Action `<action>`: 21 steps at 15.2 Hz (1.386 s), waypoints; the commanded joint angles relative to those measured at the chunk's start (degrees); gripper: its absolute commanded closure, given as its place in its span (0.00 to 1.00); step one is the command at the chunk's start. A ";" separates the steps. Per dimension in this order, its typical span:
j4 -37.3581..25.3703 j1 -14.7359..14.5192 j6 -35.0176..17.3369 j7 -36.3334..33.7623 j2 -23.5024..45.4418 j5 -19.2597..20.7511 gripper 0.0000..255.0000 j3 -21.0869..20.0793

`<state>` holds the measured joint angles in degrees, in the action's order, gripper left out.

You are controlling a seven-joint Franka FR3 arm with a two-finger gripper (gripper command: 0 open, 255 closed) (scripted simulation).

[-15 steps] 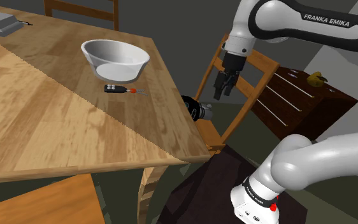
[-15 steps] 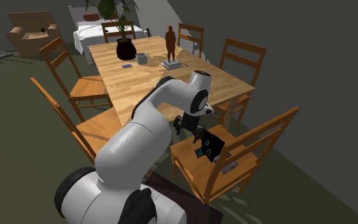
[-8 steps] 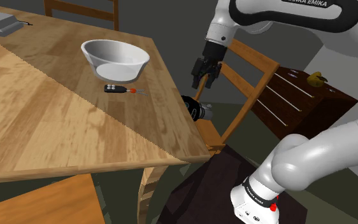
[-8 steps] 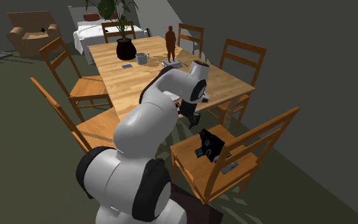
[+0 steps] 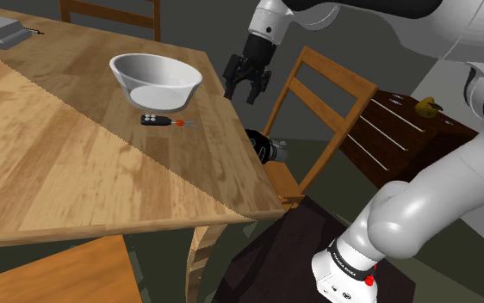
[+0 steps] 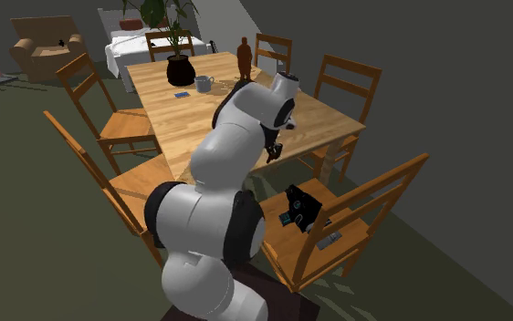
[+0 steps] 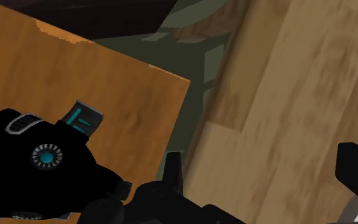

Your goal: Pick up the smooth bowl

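Bowl [image 5: 156, 80]: white, smooth, upright on the wooden tabletop [image 5: 68, 163], near the edge that faces the chair [image 5: 331, 95]; nothing is in contact with it.

Gripper [image 5: 242, 93]: hangs above the tabletop's edge on the chair side, fingers pointing down; in the shoulder view it stands to the right of the bowl, near it but clearly apart; the second exterior view places the gripper [image 6: 271, 150] at the same table edge, below the arm's elbow.

Fingers [image 7: 171, 170]: released, standing well apart in the wrist view with bare tabletop [image 7: 286, 95] between them; the bowl does not lie between them and neither finger touches it.

Other items: a small black item [image 5: 154, 120] lies on the tabletop just in front of the bowl, separate from it; a black device [image 5: 266, 146] with teal markings rests on the chair seat beyond the table edge, seen in the wrist view [image 7: 37, 165] beside the gripper; a dark cabinet [image 5: 404, 125] stands behind the chair.

Bowl contents: none visible.
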<state>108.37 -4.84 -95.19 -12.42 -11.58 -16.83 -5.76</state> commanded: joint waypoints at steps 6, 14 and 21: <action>-15.74 -0.98 -0.88 -5.58 12.09 -2.71 0.00 -1.29; -25.93 -1.79 -2.29 -8.80 20.61 -3.84 0.00 -1.93; -21.41 -1.87 -5.85 -7.57 19.84 -4.14 1.00 -1.97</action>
<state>86.83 -6.71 -100.92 -20.04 8.27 -20.96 -7.73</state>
